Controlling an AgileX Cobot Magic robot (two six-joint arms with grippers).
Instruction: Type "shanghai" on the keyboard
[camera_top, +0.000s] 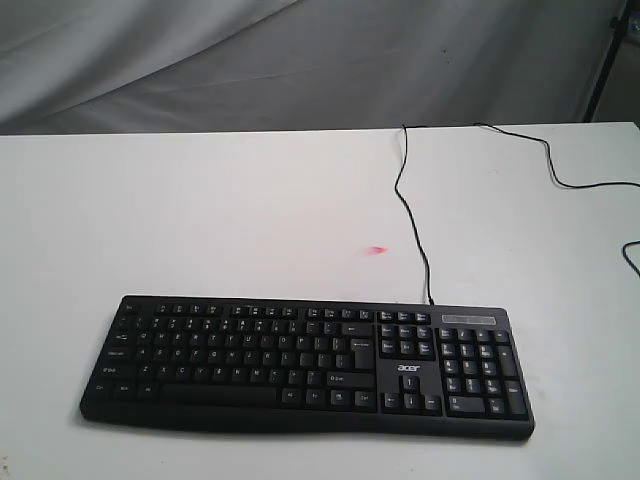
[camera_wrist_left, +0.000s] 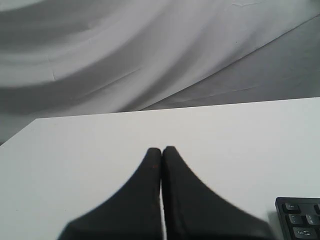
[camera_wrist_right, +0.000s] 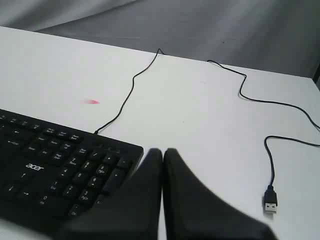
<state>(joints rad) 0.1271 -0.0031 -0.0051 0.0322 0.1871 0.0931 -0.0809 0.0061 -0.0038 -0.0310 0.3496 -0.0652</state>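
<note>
White table (camera_top: 200, 220) carrying a black keyboard (camera_top: 300, 365) along its 6 o'clock edge. A thin black cable (camera_top: 398, 185) runs from the keyboard toward 12 o'clock. A USB plug (camera_wrist_right: 270, 202) lies on the tabletop. A pink mark (camera_top: 377, 250) sits near centre.

A white table (camera_top: 250, 200) fills most of the exterior view. A small pink-red smear (camera_top: 377, 250) lies on its top, just off the frame's centre toward 3 o'clock. Behind the far edge, at 12 o'clock, hangs a creased grey cloth (camera_top: 300, 60) in long soft folds. At 2 o'clock a thin black pole (camera_top: 603, 60) slants down before the cloth, its foot hidden behind the table edge.
</note>
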